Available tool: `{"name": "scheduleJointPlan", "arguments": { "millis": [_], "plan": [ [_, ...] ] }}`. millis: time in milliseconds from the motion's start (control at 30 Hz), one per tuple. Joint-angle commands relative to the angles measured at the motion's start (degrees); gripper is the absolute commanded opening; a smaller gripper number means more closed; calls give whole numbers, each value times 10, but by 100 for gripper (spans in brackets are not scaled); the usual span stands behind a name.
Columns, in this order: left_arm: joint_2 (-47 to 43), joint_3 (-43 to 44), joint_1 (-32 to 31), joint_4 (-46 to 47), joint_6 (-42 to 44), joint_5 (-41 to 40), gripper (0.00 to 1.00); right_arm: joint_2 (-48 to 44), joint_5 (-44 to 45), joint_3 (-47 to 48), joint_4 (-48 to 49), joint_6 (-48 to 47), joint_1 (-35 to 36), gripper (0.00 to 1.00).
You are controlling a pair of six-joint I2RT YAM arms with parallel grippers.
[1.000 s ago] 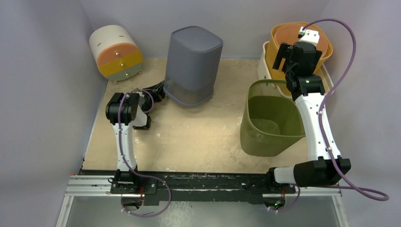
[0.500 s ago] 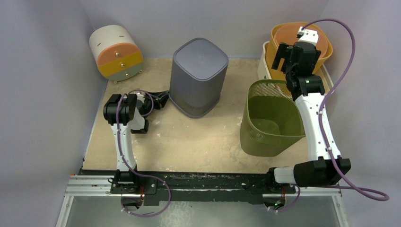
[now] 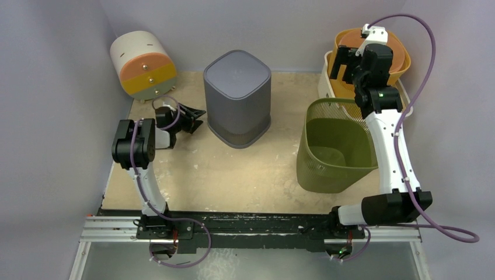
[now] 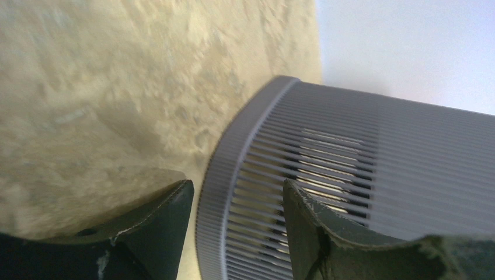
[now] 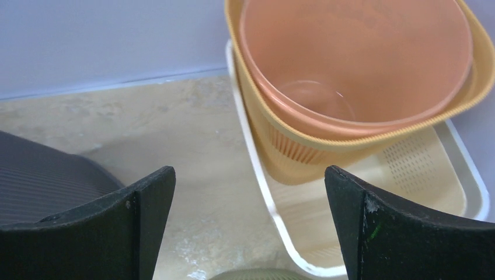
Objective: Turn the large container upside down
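The large container [image 3: 237, 96] is a grey slatted bin standing mouth down on the table, its closed base facing up. My left gripper [image 3: 198, 119] sits low at the bin's left side, level with the bottom rim, jaws open. In the left wrist view the grey ribbed rim [image 4: 362, 151] fills the space just beyond my open left gripper [image 4: 236, 184], and neither finger presses on it. My right gripper [image 3: 343, 69] hangs wide open at the back right, over the orange basket, with nothing in it. Between the fingertips of the right gripper [image 5: 250, 172] bare table, a tray edge, the bottom of the orange basket and the green basket's rim show.
A green mesh basket [image 3: 333, 149] stands upright under the right arm. At the back right, an orange basket [image 3: 403, 58] with a pink tub [image 5: 350, 64] nested inside sits in a white tray [image 5: 461, 175]. A round white, orange and yellow drawer unit [image 3: 143, 64] sits at the back left. Walls close in on three sides.
The grey bin went from tilted to standing flat, base up. My left gripper opened, let go of its rim and moved down a little. The right gripper shifted slightly towards the back.
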Motion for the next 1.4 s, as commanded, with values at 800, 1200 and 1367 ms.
{"name": "scheduleJointPlan", "arguments": {
  "millis": [800,1200,1367],
  "plan": [
    [-346,477,15,-656,376,-249,61,133,-419,81,0,55,166,100],
    [-359,569,15,-667,417,-277,64,289,-489,168,44,123,200,100],
    [-347,616,15,-673,427,-284,65,380,-526,276,60,158,247,100]
  ]
}}
